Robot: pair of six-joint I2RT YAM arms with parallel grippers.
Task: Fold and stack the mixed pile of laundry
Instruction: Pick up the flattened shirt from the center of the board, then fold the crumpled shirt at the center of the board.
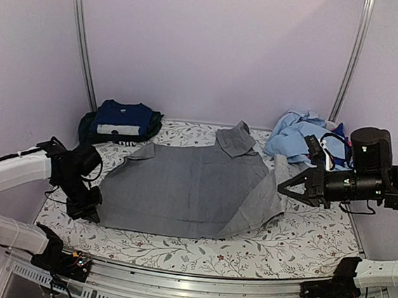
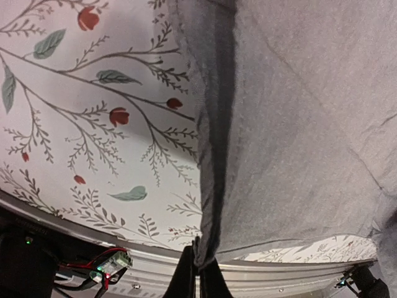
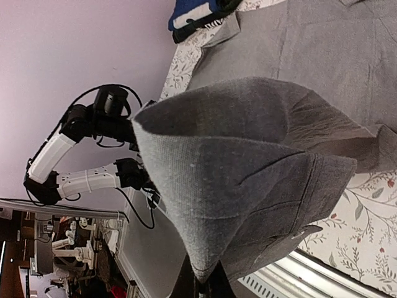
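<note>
A grey collared shirt lies spread flat in the middle of the floral sheet, collar toward the right. My left gripper is shut on its near-left corner; in the left wrist view the grey cloth hangs pinched between the fingers of that gripper. My right gripper is shut on the shirt's right edge and holds it lifted, the cloth draped in a peak over that gripper. Light blue shirts lie bunched at the back right. A folded navy T-shirt rests on a dark green plaid piece at the back left.
The white floral sheet covers the table. A metal rail runs along the near edge. Upright frame posts stand at the back left and back right. Walls close in the back and sides.
</note>
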